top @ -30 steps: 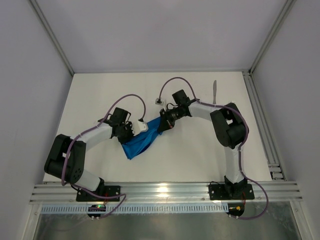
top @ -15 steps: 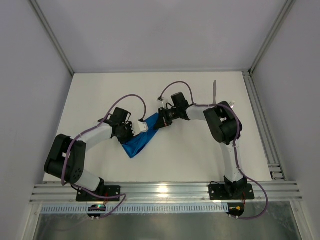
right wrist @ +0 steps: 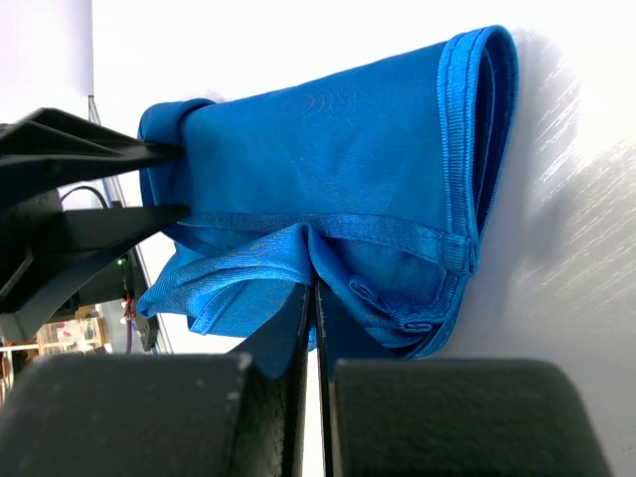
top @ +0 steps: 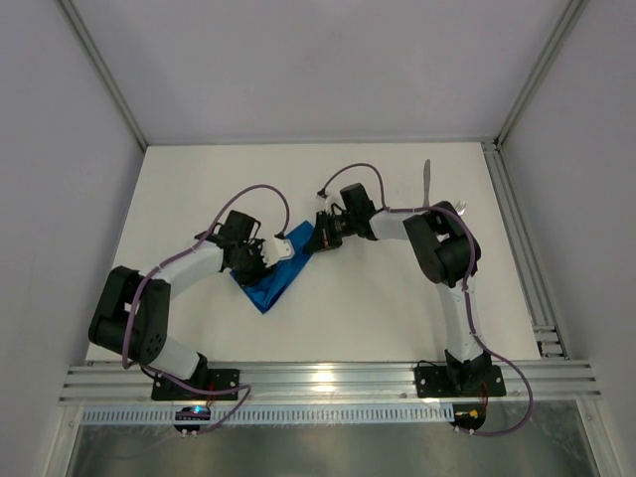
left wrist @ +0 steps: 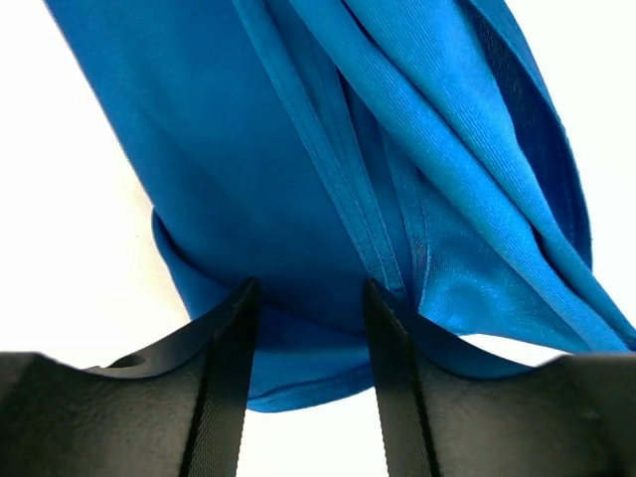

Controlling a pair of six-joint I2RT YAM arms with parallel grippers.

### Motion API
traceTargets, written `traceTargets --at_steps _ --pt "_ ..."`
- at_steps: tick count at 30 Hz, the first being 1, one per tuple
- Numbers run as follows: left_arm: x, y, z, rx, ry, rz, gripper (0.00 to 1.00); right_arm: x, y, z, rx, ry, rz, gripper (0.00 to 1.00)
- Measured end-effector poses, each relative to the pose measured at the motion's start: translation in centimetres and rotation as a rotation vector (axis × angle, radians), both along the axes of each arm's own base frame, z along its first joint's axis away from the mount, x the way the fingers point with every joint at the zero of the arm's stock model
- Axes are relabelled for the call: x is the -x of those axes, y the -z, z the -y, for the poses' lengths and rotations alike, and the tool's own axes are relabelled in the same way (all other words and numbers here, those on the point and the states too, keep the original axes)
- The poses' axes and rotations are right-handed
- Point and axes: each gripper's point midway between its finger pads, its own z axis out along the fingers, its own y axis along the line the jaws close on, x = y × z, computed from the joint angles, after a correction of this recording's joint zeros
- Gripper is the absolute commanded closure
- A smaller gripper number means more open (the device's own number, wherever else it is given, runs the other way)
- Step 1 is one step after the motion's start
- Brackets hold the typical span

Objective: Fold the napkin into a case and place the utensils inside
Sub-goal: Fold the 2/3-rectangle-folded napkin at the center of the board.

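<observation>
**Folding stage: cloth bunched between the two arms.** The right pincer [right wrist: 313, 290] is pressed together on a hemmed edge of the bright blue napkin [right wrist: 328, 139]. The cloth runs ahead of its tips as a loose, many-layered bundle lying on the white table [top: 378, 308].

The left pincer [left wrist: 308, 290] stands spread, one finger on each side of a rounded fold at the far end of the cloth. The fold sits in the gap and does not look squeezed.

A table knife [top: 426, 182] lies well behind the right pincer, past that arm's elbow. A small silver piece beside the elbow may be the fork, but it is too small to confirm.

The case is judged not yet formed, because the layers are uneven and the hems do not line up. To do this step well, the right pincer should hold the hem low and taut. The left pincer should take one clean edge, not the whole bundle, and draw it flat until the hems meet. The shiny fabric will probably slip, so slow pulls are advised.
</observation>
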Motion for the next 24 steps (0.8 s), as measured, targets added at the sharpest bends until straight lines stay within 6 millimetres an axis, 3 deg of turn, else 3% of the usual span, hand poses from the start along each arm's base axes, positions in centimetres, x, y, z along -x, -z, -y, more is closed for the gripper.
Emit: traceTargets --at_steps 10,16,18,22,24 --pt "-3.2 -4.4 2.6 0.119 -0.061 0.056 0.37 0.1 0.1 0.1 0.005 0.0 -0.006 0.96" --pt "-3.5 -6.3 5.2 0.196 -0.051 0.059 0.26 0.1 0.1 0.1 0.007 0.0 -0.009 0.96" --pt "-2.7 -6.1 6.8 0.2 -0.016 0.046 0.1 0.1 0.1 0.1 0.007 0.0 -0.01 0.96" --pt "-0.4 -4.2 10.5 0.177 0.058 -0.022 0.09 0.1 0.1 0.1 0.008 0.0 -0.011 0.96" --pt "0.1 -3.0 11.3 0.151 0.066 -0.042 0.1 0.1 0.1 0.1 0.008 0.0 -0.01 0.96"
